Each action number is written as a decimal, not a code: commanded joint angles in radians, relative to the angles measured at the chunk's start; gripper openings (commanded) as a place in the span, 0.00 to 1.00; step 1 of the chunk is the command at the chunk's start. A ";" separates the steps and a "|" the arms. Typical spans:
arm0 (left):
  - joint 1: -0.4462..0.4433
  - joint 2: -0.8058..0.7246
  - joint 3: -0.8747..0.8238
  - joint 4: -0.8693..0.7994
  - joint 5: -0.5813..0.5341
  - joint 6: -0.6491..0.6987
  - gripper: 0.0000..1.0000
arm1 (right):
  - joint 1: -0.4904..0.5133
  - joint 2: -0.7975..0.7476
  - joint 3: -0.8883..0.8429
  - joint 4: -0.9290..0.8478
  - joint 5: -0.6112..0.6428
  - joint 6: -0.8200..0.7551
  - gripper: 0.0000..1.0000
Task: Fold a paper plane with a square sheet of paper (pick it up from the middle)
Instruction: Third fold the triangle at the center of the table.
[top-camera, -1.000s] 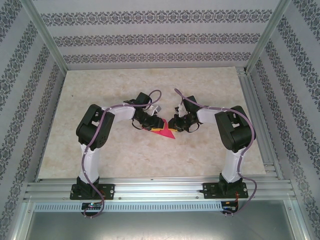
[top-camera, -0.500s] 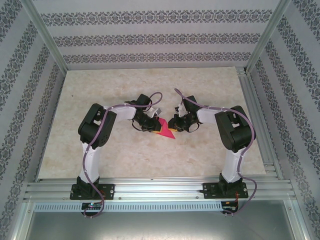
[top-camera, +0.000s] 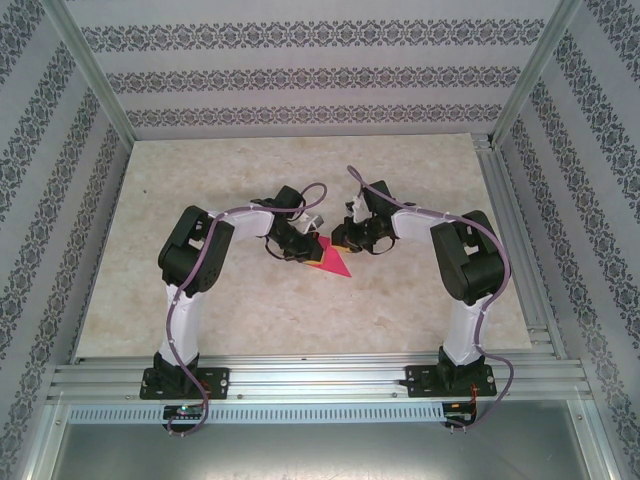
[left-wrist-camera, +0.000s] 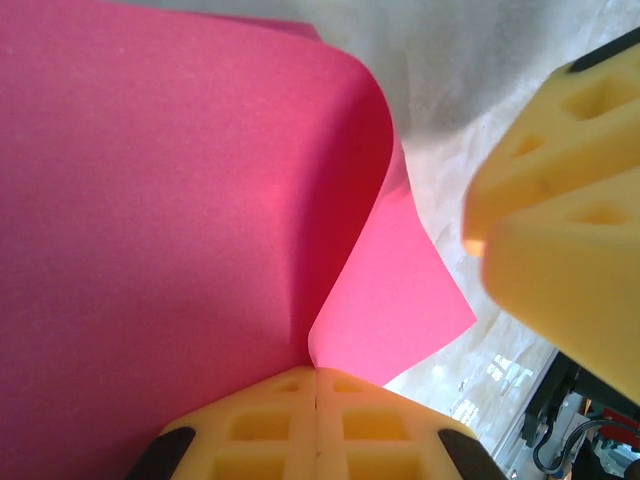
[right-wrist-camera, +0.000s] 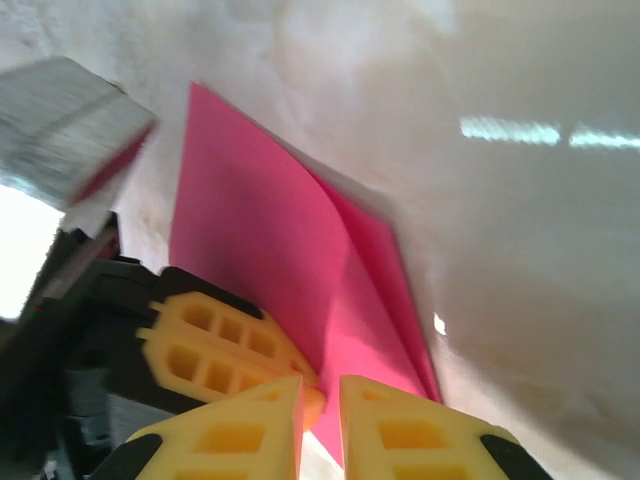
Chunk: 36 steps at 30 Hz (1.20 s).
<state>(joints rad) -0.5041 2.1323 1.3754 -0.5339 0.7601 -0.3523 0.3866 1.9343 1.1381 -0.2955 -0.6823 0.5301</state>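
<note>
Pinching down from the half-open stance of a second ago, the left claw (left-wrist-camera: 316, 375) now has its jaws pressed together on the edge of the folded pink paper (left-wrist-camera: 150, 200), and one flap curls up free. Seen from above, the paper lies as a pointed triangle on the table (top-camera: 200, 180) between the two arms. The right claw (top-camera: 345, 237) has drawn back toward the far side, but is still at the paper. Its jaws stand a narrow gap apart, and I cannot tell whether they catch any paper.
</note>
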 joint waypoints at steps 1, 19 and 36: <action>0.000 0.016 0.025 -0.028 -0.016 0.035 0.06 | 0.014 0.040 0.042 -0.011 0.005 0.007 0.18; 0.000 0.026 0.038 -0.049 -0.040 0.047 0.06 | 0.018 0.047 0.056 -0.013 0.033 0.016 0.18; 0.001 0.040 0.053 -0.049 -0.035 0.047 0.06 | 0.012 0.152 0.123 0.003 0.058 0.036 0.17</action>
<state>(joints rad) -0.5041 2.1422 1.4033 -0.5682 0.7441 -0.3317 0.4034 2.0449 1.2392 -0.2981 -0.6529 0.5594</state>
